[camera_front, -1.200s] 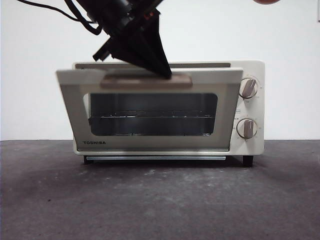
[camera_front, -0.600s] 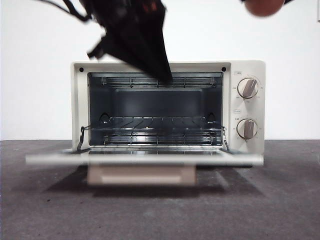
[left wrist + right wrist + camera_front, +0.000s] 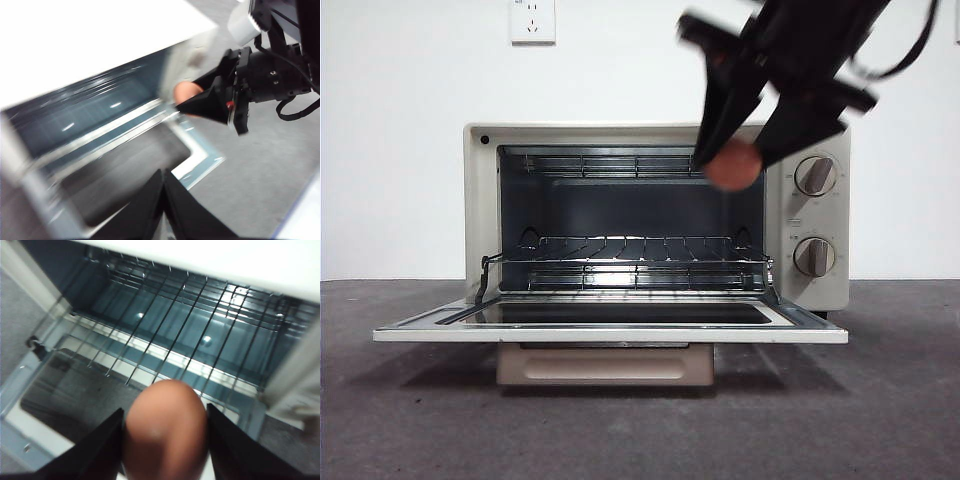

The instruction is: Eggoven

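The right gripper [image 3: 735, 165] pinches the egg [image 3: 733, 165] before the toaster oven's [image 3: 480, 200] upper right opening; door [image 3: 610, 333] lies flat. The left gripper [image 3: 163, 176] is pressed together.

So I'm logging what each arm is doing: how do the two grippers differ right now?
The right gripper holds the egg between its fingers, while the left gripper holds nothing. The right one's fingers are spread around the egg; the left one's are pressed together. The right gripper hangs just in front of the oven opening; the left one sits off to the side. Both have black fingers.
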`<state>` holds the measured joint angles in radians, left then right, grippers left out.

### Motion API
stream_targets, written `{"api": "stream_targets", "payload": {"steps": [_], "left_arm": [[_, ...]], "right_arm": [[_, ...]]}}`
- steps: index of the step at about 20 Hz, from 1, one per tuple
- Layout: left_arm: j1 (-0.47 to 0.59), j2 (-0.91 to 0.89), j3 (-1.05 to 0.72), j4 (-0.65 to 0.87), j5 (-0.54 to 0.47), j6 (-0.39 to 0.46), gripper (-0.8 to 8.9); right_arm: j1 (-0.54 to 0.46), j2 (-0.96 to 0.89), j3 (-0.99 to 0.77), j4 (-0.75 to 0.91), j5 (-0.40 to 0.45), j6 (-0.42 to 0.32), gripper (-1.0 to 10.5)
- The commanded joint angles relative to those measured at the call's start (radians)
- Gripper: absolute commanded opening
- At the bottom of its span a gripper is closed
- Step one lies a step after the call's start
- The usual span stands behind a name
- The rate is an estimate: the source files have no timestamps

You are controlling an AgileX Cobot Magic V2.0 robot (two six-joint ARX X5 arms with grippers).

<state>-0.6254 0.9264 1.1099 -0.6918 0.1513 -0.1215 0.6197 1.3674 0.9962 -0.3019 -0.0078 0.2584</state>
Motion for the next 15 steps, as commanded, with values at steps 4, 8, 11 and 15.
{"api": "stream_targets", "payload": {"steps": [4,8,11,15], "left_arm": [[0.151,-0.193,-0.180,-0.005,0.018,-0.030,0.06],[0.219,-0.279,-0.248,-0.034,0.060,-0.047,0.06],[0.227,-0.307,-0.256,-0.053,0.060,-0.052,0.06],[0.227,-0.306,-0.256,-0.048,0.060,-0.060,0.06]], "right_arm": [[-0.004,0.144,0.018,0.177,-0.001,-0.004,0.0],[-0.029,0.208,0.018,0.261,0.007,-0.004,0.0],[-0.048,0.224,0.018,0.289,0.008,-0.004,0.0],[-0.056,0.252,0.018,0.303,0.008,-0.004,0.0]]}}
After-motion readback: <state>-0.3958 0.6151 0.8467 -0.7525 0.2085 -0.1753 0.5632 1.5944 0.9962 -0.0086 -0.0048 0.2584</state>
